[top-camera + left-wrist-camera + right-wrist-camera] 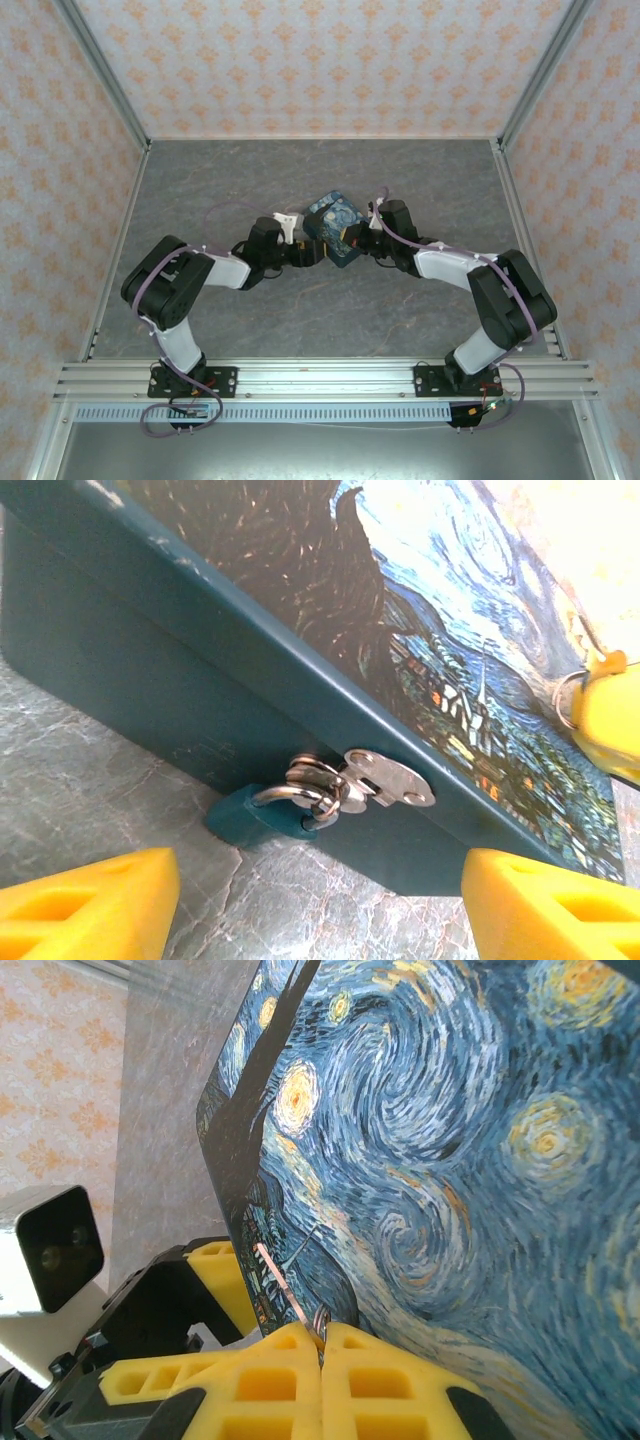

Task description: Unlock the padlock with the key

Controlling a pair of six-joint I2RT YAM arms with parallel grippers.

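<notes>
1. Left wrist view: the padlock (250, 820), a small teal body, sits low and left of centre on the grey table (60, 780). Its metal loop passes through the silver hasp (392, 778) on the side wall of the tin (150, 680).
2. The left gripper (320, 890) is spread wide, with its yellow fingers (90, 905) in the bottom corners. The padlock lies between and beyond them, untouched.
3. Right wrist view: the right gripper (322, 1338), at bottom centre, is pinched together on the key (320, 1322), a thin metal piece against the tin's painted lid.
4. Top external view: the tin lies mid-frame, with a gripper close on each side.
</notes>
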